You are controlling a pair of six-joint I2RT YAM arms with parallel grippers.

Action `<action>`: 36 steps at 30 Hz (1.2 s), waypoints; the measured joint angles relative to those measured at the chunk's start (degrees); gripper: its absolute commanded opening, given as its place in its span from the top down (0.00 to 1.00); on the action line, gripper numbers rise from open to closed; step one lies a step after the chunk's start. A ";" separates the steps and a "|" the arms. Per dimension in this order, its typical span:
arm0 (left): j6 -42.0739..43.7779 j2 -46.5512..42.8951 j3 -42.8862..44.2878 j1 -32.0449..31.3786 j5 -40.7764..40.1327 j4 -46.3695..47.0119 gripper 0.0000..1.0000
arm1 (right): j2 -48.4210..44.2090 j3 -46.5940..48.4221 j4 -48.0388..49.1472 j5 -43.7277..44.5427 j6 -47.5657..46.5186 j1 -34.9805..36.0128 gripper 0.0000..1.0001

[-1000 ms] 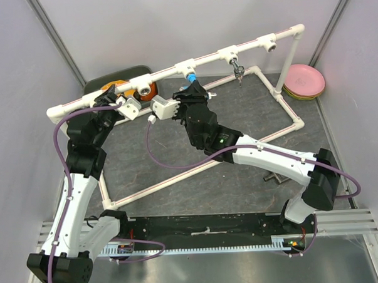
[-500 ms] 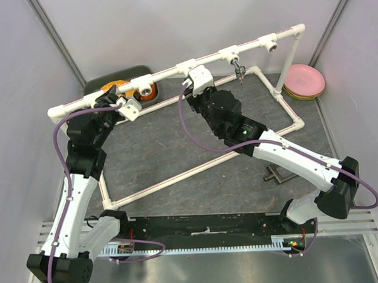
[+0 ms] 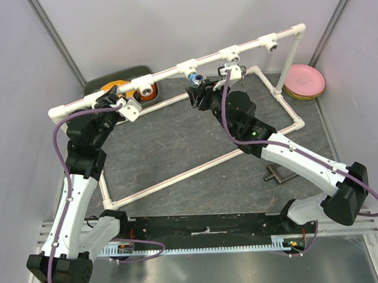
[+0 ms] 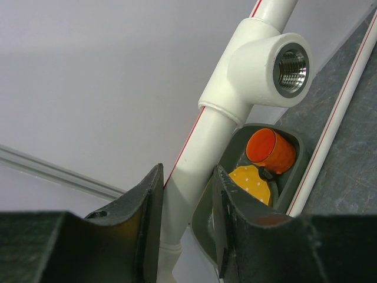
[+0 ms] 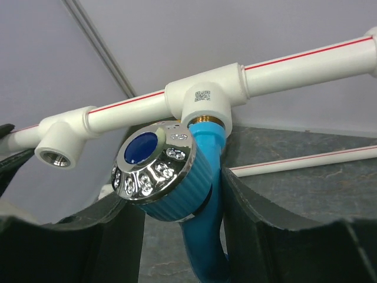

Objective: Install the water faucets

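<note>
Hanging from the middle tee socket (image 5: 206, 97) of the white pipe rail (image 5: 294, 59), the blue faucet (image 5: 207, 154) sits between the right gripper (image 5: 179, 191) fingers (image 5: 247, 224), grip unclear, free air beside its knob, while the left gripper (image 4: 187, 177) clamps the rail just beside an empty tee (image 4: 265, 65).

The tap (image 5: 207, 147) at mid-frame in the right wrist view is bright blue. Its knob (image 5: 154, 168) has a mirror-chrome face with a dark blue centre. The pipe (image 5: 294, 65) is white with a thin red stripe. At lower right in the left wrist view, a cup (image 4: 271, 150) is orange. From above, the mat (image 3: 176, 136) is mottled dark grey, the plates (image 3: 305, 79) at right are pink and the cables (image 3: 63, 166) are purple.
</note>
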 measured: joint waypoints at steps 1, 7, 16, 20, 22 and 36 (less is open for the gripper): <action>-0.02 -0.02 0.00 0.02 0.07 -0.02 0.98 | -0.15 -0.33 0.33 -0.42 1.44 -0.22 1.00; -0.02 -0.02 0.00 0.00 0.17 -0.02 0.98 | -1.03 -2.69 2.80 -2.43 10.25 -1.62 1.00; -0.02 -0.07 -0.02 0.02 0.20 -0.04 0.98 | -1.42 -4.00 4.83 -2.67 16.09 -2.10 1.00; -0.04 -0.09 -0.02 0.02 0.22 -0.04 0.98 | -1.73 -4.15 4.81 -3.61 17.16 -2.51 0.74; -0.04 -0.09 0.00 0.02 0.22 -0.04 0.98 | -1.77 -4.15 4.76 -3.91 16.96 -2.60 0.61; -0.42 0.02 -0.02 0.17 -0.26 0.11 0.98 | -5.18 4.83 -6.78 0.70 -6.86 -0.74 0.02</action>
